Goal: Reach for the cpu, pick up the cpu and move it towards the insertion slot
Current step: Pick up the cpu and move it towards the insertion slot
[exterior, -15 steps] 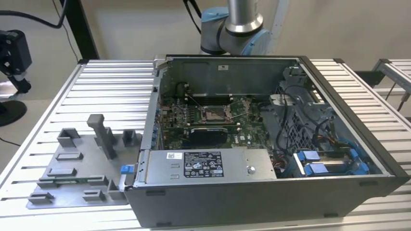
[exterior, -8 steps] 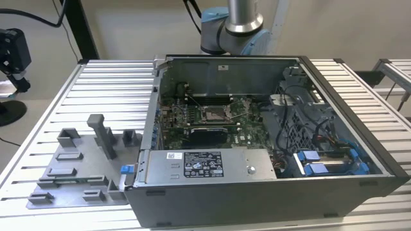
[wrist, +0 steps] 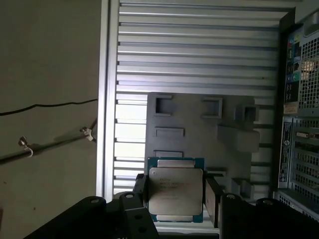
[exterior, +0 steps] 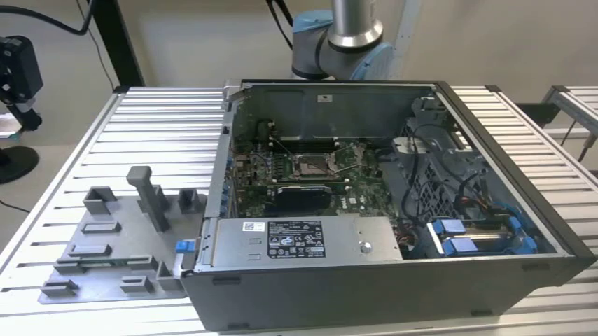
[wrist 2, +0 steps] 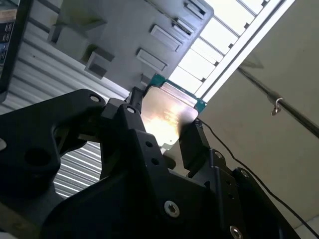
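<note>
Exterior view: open case (exterior: 393, 280) on slatted table (exterior: 159, 119), slot (exterior: 313, 166) in the green board inside it, grey tray (exterior: 112, 245) just beside the case on the exterior view's left, arm (exterior: 341, 35) rising behind the case. Second wrist view: gripper (wrist 2: 162, 119) clamped on the cpu (wrist 2: 167, 112), a black finger on each of two opposite edges, shiny top toward the camera, tray and table slats behind. First wrist view: cpu (wrist: 175, 191) pinched between the fingers (wrist: 212, 199), held in the air over the tray, case beyond the tray.
</note>
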`<state>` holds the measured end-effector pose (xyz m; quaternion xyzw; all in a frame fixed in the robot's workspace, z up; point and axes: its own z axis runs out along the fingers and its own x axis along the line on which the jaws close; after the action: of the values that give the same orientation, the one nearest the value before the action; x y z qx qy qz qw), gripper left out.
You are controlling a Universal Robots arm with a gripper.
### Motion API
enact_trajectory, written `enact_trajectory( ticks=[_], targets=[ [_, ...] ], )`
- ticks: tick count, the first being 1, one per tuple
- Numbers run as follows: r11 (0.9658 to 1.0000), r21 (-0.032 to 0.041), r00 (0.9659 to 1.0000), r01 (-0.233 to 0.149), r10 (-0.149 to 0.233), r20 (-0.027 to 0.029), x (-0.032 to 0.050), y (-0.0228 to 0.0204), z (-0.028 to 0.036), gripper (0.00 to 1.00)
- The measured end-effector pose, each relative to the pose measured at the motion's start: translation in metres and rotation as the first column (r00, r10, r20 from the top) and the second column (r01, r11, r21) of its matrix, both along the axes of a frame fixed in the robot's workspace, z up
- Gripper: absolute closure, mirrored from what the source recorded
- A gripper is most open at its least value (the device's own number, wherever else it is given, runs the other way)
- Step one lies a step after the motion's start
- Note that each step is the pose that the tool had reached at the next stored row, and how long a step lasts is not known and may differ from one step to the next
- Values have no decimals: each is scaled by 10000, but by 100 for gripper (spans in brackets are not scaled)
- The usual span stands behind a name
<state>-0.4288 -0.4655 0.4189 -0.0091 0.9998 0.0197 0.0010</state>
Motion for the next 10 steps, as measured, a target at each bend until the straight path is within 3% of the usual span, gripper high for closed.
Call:
enact_trajectory(
  ticks=[10],
  targets=[
    [10000, -1, 10000, -28, 28, -4, 123, 0, -1, 100]
  ],
)
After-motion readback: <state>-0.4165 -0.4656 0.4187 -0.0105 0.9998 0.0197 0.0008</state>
